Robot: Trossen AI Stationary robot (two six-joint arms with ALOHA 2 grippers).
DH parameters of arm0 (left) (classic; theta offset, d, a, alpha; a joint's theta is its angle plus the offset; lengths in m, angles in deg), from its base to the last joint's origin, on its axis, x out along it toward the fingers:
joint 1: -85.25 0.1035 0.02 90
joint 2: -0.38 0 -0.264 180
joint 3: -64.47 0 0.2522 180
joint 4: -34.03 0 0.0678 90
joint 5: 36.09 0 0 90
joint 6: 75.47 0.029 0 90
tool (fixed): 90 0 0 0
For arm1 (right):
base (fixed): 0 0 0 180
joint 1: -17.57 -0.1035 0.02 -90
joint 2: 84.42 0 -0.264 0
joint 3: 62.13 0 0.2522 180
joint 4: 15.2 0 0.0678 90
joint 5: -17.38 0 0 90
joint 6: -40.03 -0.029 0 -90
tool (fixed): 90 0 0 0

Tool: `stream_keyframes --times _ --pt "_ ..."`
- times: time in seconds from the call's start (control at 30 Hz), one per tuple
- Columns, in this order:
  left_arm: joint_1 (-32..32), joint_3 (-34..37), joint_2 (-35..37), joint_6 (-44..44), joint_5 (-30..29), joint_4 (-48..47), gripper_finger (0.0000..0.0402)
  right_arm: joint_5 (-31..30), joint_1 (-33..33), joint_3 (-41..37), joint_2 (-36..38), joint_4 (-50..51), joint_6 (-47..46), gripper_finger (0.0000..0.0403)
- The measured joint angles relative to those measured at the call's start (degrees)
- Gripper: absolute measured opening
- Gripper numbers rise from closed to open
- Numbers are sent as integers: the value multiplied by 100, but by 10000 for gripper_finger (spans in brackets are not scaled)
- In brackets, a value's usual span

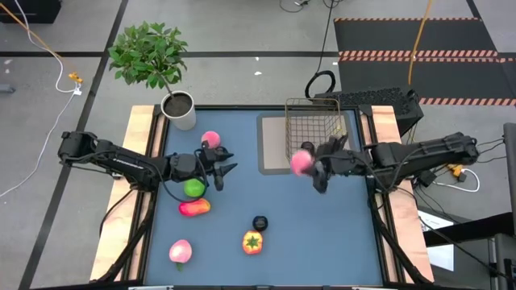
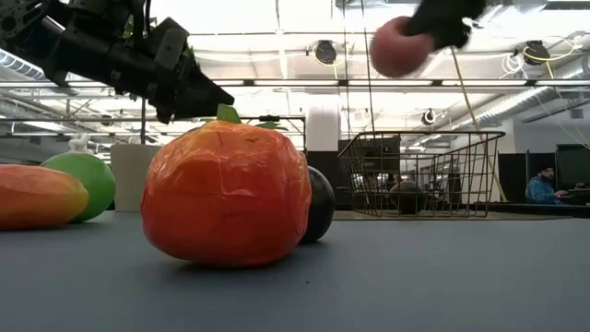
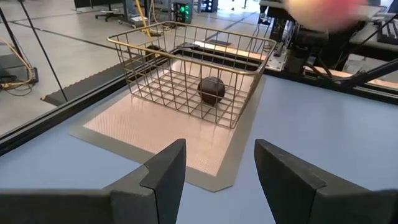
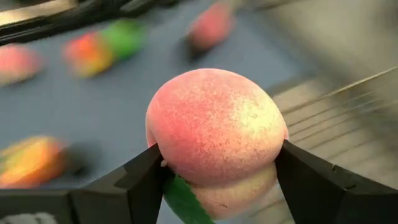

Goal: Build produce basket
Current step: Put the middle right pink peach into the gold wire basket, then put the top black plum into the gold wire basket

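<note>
Pink peach [image 4: 214,140] sits clamped between the two fingers of the right gripper [image 1: 310,165], held up off the table and just short of the near wall of the wire basket [image 1: 316,127], which stands ahead of that gripper on a pale mat [image 1: 272,145]. One dark ball [image 3: 211,89] already lies inside the basket. Grip looks to bear on the peach's widest part, with a green leaf [image 4: 186,202] poking out below; judged risk: the rounded, smooth skin could squirt out of the fingers if the arm swings fast, dropping the peach on the mat outside the wire. Second risk: the peach hangs well above rim height in the low view, but an early descent could knock it or the fingers against the basket's top wire and shove or tip the light basket, maybe rolling the ball out. Third: a release from high up could bounce the peach back over the low wall. Left gripper [image 1: 222,165] hovers with fingers spread apart and nothing between them, above the green apple [image 1: 193,188], with another peach [image 1: 210,139] just beside it; a reach toward the basket by both arms at once could bring them together. Remaining on the table, to the left of the right gripper: red-orange piece [image 1: 194,208], orange pepper [image 1: 253,242], second dark ball [image 1: 260,222], third peach [image 1: 181,251].
</note>
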Motion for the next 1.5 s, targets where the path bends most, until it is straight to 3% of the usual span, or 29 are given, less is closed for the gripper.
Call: stream_keyframes --times 0.07,0.13,0.2,0.33,0.57,0.87,1.13,1.5 --pt "6 0 0 36 0 91 191 -1100 263 143 -76 -61 499 257" --pt "4 0 0 72 0 149 191 -1552 759 226 -193 -243 1040 257" --pt "5 0 0 144 -1 189 191 -1136 1440 226 -356 -385 1248 258" --pt "19 0 0 265 -2 195 191 310 2720 216 -1002 -368 1161 258" --pt "17 0 0 381 -2 86 191 742 3892 213 -2184 -360 1485 259" --pt "70 -2 0 570 -2 -83 191 1291 4362 213 -2857 -649 1677 294" --pt "66 -1 0 472 -2 -81 191 1336 4410 22 -2889 -796 1668 328" --pt "66 -2 -2 69 -2 -427 191 1325 4390 -36 -2632 -850 1973 338"
